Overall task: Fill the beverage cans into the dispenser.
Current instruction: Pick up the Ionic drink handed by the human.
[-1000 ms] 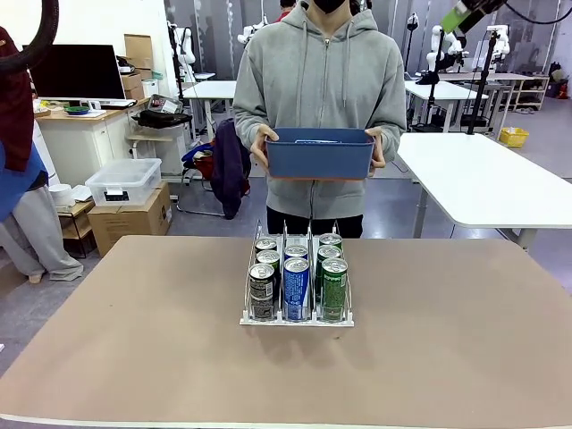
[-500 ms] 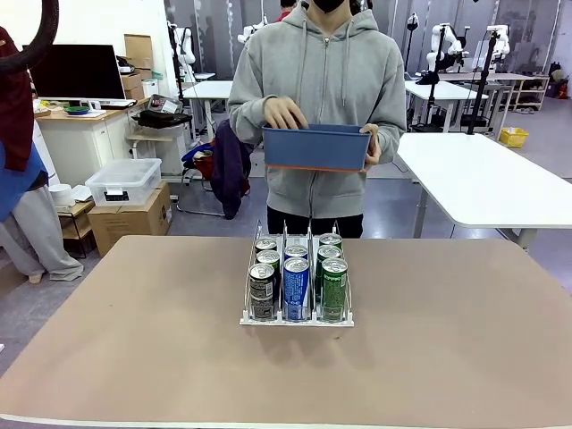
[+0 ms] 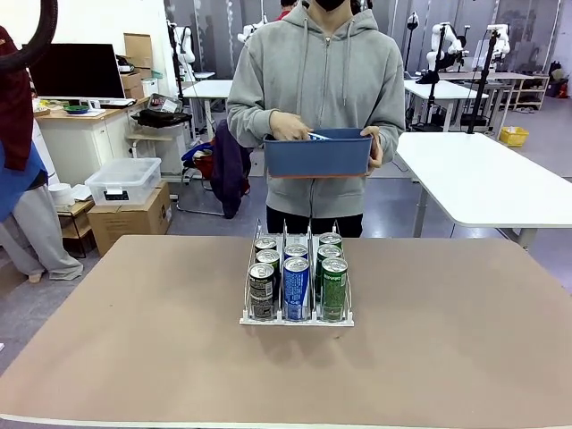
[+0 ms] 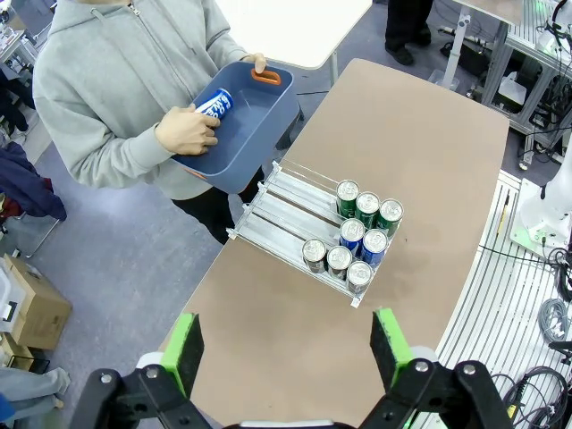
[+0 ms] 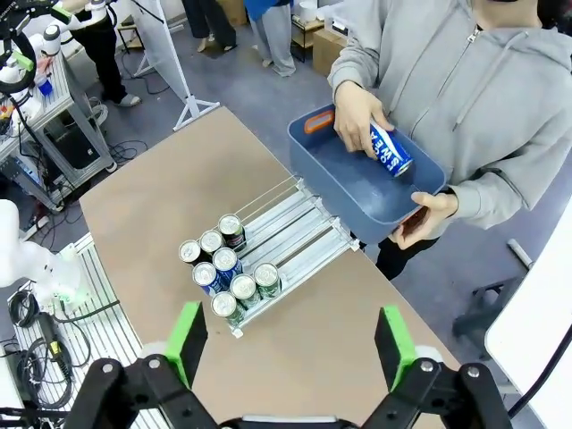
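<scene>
We see the table (image 3: 447, 357) across the lower frame; behind it a person (image 3: 322, 80) holds a blue tub (image 3: 318, 156) at upper centre; the dispenser (image 3: 297, 319) sits mid-table, eight beverage cans (image 3: 296, 277) at its lanes' front; left gripper (image 4: 288, 344) and right gripper (image 5: 290, 341) hang spread, empty; one hand (image 5: 356, 112) grips a blue can (image 5: 391, 150) inside the tub

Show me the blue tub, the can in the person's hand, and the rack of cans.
blue tub (image 3: 319, 159): front view, front wall.
blue can (image 5: 391, 150): right wrist view, its side.
dispenser (image 4: 279, 206): left wrist view, empty lanes.
</scene>
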Tool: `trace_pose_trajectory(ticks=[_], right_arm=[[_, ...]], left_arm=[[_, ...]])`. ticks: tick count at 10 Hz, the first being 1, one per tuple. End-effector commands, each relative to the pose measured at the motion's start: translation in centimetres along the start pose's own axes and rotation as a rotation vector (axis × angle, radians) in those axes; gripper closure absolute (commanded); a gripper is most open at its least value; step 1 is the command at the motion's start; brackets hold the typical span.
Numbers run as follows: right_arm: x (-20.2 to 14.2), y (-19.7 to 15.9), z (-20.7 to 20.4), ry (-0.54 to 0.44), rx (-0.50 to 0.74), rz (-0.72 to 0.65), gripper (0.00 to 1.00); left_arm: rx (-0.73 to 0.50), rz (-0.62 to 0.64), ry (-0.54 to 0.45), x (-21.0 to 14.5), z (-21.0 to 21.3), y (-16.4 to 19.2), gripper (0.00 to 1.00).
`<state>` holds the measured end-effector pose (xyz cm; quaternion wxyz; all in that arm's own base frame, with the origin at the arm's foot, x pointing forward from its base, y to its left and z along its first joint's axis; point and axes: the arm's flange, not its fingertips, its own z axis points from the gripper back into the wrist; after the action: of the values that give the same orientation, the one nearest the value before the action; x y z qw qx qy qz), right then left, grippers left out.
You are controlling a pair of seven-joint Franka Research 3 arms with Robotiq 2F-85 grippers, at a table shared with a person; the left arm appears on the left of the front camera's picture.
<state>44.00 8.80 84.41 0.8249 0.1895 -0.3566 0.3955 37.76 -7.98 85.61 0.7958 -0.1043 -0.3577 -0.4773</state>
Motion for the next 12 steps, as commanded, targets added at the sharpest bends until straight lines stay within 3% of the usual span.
trace_pose_trajectory(ticks=[1,12], right_arm=[[-0.22,0.15,0.19,0.006,-0.004,0.006,0.00],[-0.22,0.15,0.19,0.006,-0.004,0.006,0.00]], left_arm=[[0.001,-0.001,-0.004,-0.29,-0.02,-0.10,0.00],[0.001,-0.001,-0.004,-0.29,-0.02,-0.10,0.00]])
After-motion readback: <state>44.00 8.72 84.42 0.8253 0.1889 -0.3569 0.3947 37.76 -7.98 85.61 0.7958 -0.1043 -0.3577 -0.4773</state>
